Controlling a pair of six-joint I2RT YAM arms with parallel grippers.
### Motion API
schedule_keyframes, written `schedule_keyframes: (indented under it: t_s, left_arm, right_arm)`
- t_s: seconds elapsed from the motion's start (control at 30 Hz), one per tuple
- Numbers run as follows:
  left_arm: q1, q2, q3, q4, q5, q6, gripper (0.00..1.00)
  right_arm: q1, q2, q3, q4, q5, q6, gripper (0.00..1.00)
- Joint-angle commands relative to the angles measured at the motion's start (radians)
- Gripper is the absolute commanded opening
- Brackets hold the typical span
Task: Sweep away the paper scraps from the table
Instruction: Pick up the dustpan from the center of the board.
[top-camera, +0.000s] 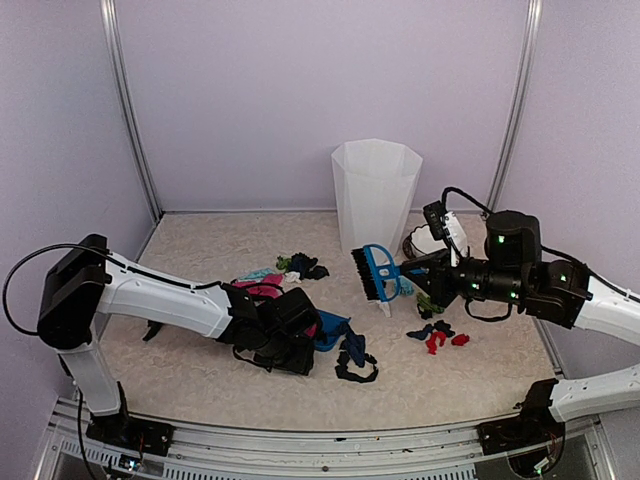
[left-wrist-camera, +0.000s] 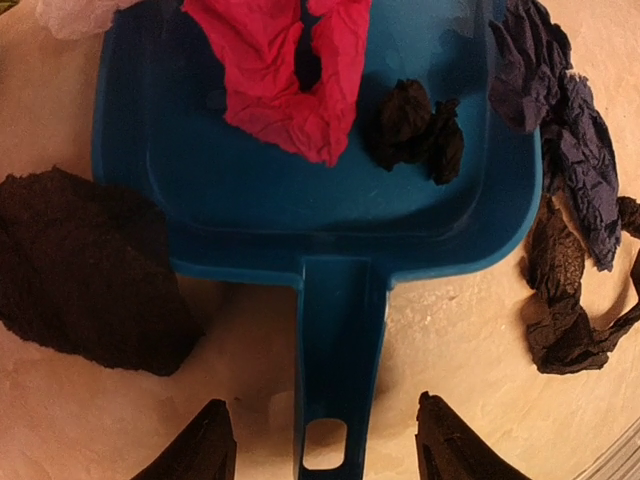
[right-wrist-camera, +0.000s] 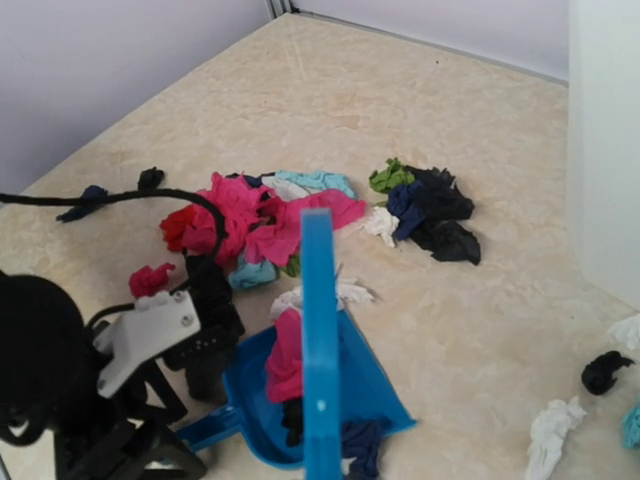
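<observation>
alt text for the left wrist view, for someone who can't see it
A blue dustpan lies on the beige table, its handle pointing into the open left hand, untouched. A crumpled pink scrap and a black scrap sit in the pan; dark scraps lie beside it.

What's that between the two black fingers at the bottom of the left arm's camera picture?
The blue dustpan's handle, untouched, with bare table either side; the left wrist view shows it.

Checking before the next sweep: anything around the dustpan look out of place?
Yes. The dustpan holds a pink scrap and a black scrap, but dark scraps lie outside both its side walls on the table. The right claw holds the brush aloft.
</observation>
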Motion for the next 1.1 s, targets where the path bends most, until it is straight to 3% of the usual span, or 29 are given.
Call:
schedule_keyframes:
  t_s: [0.0, 0.13, 0.53, 0.8, 1.07]
  left_arm:
    - [0.006, 0.037, 0.031, 0.018, 0.018, 0.022, 0.57]
    - [0.007, 0.062, 0.044, 0.017, 0.022, 0.033, 0.47]
    - [0.006, 0.068, 0.078, -0.007, 0.017, 0.065, 0.00]
    - [0.008, 0.003, 0.089, -0.018, 0.064, 0.098, 0.00]
    - [0.067, -0.148, 0.012, 0.096, 0.254, 0.078, 0.00]
  right_arm:
    - [-0.008, -0.001, -0.003, 0.013, -0.004, 0.001, 0.00]
    - [-0.009, 0.002, -0.010, 0.019, -0.010, 0.005, 0.00]
    - [-0.011, -0.010, -0.017, 0.013, 0.004, 0.002, 0.00]
    - [-0.010, -0.034, -0.005, 0.004, 0.033, 0.007, 0.00]
    - [-0.011, -0.073, -0.013, 0.022, 0.117, 0.029, 0.00]
